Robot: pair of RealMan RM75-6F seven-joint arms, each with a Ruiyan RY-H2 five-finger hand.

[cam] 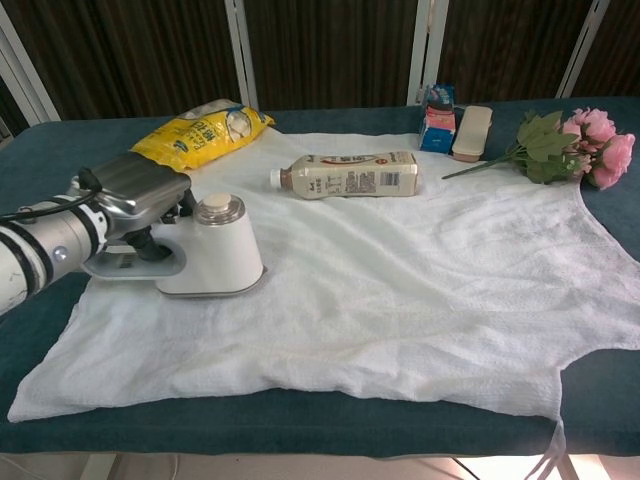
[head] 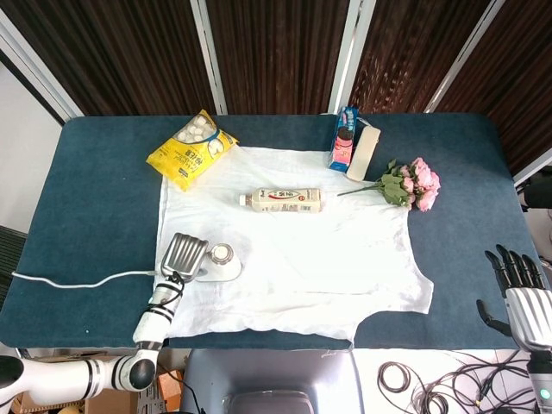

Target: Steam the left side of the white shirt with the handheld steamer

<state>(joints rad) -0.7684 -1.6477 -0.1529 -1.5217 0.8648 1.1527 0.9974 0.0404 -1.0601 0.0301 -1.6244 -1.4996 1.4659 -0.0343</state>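
Left hand (cam: 140,195) grasps the steamer (cam: 205,258) by its handle; steamer sits flat on the shirt's (cam: 400,290) near-left part. Steamer looks rigid and fairly light, its handle the right hold; shirt is limp and likely to bunch. Right hand (head: 517,289) is released, over the near-right table (head: 86,216) corner.

White shirt (cam: 400,270) spread flat on the blue table, slightly wrinkled, white handheld steamer (cam: 205,255) with round cap, base resting flat on the shirt's left side, handle gripped by left hand (cam: 140,195)
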